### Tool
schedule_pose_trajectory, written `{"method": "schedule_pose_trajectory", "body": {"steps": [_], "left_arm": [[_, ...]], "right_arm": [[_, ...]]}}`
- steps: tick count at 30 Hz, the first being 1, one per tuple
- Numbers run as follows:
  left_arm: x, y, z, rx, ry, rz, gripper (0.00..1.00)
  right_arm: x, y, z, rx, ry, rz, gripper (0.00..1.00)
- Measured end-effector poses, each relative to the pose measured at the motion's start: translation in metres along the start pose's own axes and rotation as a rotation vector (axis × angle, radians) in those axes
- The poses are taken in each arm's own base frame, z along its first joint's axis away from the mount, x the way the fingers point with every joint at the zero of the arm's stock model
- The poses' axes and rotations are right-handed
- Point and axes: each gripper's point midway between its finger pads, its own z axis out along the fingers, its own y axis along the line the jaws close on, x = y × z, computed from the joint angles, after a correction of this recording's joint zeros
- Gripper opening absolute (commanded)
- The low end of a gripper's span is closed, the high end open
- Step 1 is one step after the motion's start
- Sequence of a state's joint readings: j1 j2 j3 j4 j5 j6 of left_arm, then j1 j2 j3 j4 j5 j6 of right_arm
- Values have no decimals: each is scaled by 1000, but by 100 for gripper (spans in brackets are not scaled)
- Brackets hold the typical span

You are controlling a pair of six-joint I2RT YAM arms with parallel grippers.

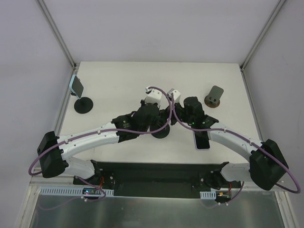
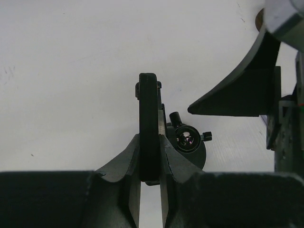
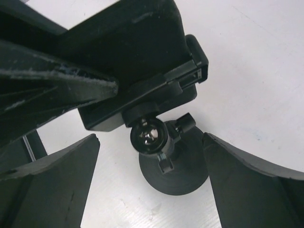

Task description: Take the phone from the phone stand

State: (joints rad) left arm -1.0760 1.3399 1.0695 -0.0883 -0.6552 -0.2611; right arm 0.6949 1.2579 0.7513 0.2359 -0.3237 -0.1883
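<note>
Black phone (image 2: 148, 109) gripped, not yet off stand (image 3: 178, 175).
Pinched edge-on by left end effector (image 2: 149, 142), clenched tight on it; judged a phone from thin slab shape, though could be cradle plate. Right end effector (image 3: 151, 137) gaping wide, straddling ball joint (image 3: 147, 135), holding nothing. Held by clip (image 3: 197, 61) at mid desk (image 1: 118, 80), between both arms. Second phone (image 1: 202, 141) flat beside right arm. Left to do: pull free of clip, lift clear. Stands on thin edge, back towards ball joint; long axis seemingly level, in line with left fingers, but full length hidden, so uncertain.
</note>
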Motion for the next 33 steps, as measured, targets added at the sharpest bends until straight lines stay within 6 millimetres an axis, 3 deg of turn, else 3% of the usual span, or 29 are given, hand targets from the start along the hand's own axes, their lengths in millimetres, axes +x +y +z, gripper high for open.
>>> {"method": "schedule_pose_trajectory", "body": {"steps": [4, 7, 8, 10, 11, 14, 33], "left_arm": [[0, -1, -1, 20, 4, 8, 0], [1, 1, -2, 25, 6, 11, 0], [2, 1, -3, 28, 6, 10, 0], [2, 1, -4, 36, 9, 11, 0], [2, 1, -5, 39, 10, 10, 0], [2, 1, -5, 38, 8, 11, 0], [6, 39, -8, 88, 26, -80, 0]], "right_arm": [[2, 2, 11, -24, 17, -5, 76], [5, 4, 14, -41, 29, -17, 60], [5, 3, 15, -37, 30, -20, 50], [5, -1, 15, -21, 30, -23, 40], [5, -1, 15, -28, 30, -24, 27], [4, 3, 16, -42, 26, -59, 1], [4, 22, 11, -106, -1, -129, 1]]}}
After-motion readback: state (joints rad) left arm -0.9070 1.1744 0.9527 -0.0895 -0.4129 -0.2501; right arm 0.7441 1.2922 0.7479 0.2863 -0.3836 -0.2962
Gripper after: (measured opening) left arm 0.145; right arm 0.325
